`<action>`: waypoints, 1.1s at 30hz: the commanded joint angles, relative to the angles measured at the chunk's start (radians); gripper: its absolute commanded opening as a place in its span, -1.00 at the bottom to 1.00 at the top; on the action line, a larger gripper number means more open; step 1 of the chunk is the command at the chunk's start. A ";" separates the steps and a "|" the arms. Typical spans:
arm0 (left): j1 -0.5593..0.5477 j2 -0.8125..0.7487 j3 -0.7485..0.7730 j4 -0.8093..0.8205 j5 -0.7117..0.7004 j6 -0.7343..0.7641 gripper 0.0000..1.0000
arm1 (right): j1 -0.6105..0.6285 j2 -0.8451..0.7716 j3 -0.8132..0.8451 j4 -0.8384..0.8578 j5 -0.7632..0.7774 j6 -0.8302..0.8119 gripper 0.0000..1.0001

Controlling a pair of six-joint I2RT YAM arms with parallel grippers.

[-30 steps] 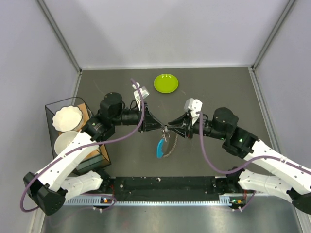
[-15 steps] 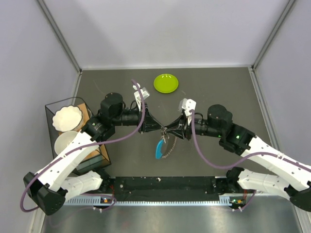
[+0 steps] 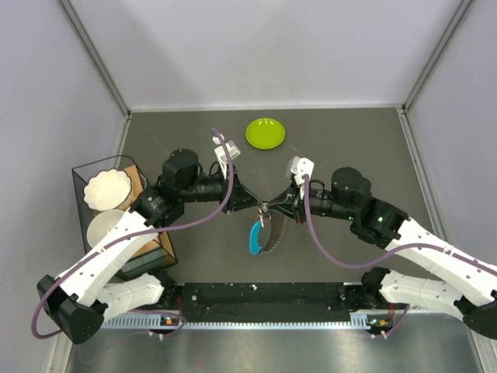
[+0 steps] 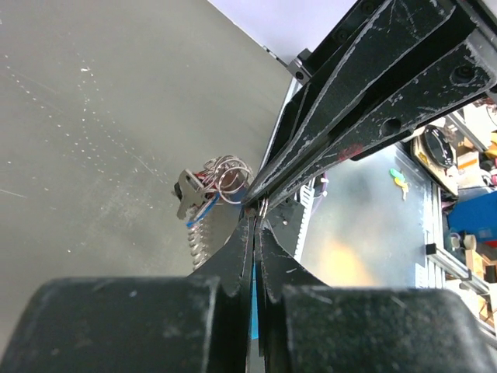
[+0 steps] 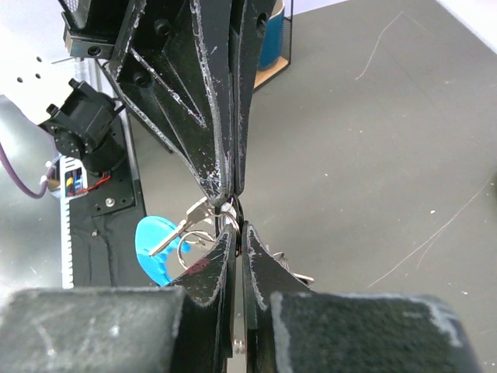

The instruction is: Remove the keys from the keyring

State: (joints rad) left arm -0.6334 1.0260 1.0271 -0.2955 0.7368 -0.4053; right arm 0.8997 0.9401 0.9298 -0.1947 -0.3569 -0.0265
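Observation:
Both grippers meet tip to tip above the middle of the table. My left gripper (image 3: 258,206) is shut, pinching a thin wire ring of the keyring (image 3: 264,233) at its tips (image 4: 255,214). My right gripper (image 3: 271,207) is shut on the same bunch of rings (image 5: 235,228). The keyring hangs below them: the blue crescent piece (image 3: 253,237) (image 5: 155,245) and the beaded chain (image 3: 273,235) (image 4: 198,242). The small keys (image 4: 200,189) hang at the pinch point; one silver key (image 5: 180,227) points down-left over the blue piece. Red and blue key heads barely show.
A lime-green round plate (image 3: 265,133) lies at the back centre. A black wire rack (image 3: 124,214) with white bowls (image 3: 106,189) stands at the left. Grey walls close the sides and back; the arms' base rail runs along the near edge.
My right gripper closed at the tips of the left gripper. The hanging blue piece and chain swung slightly. The left arm has hardly moved.

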 commanded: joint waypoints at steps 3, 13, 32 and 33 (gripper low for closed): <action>0.008 0.000 0.010 -0.056 -0.070 0.028 -1.00 | -0.005 -0.099 -0.034 0.176 0.058 0.019 -1.00; 0.008 0.006 -0.007 -0.070 -0.093 -0.024 -1.00 | -0.005 -0.121 -0.077 0.300 0.116 0.019 -1.00; 0.008 0.052 -0.084 0.223 0.081 -0.273 -1.00 | -0.005 -0.162 -0.244 0.704 0.164 0.114 -1.00; 0.008 0.048 -0.100 0.258 0.104 -0.291 -1.00 | -0.004 -0.161 -0.256 0.719 0.168 0.119 -1.00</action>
State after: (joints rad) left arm -0.6224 1.0718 0.9642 -0.1497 0.7486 -0.6186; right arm 0.9005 0.8234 0.6716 0.2642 -0.2371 0.0681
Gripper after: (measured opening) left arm 0.009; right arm 0.007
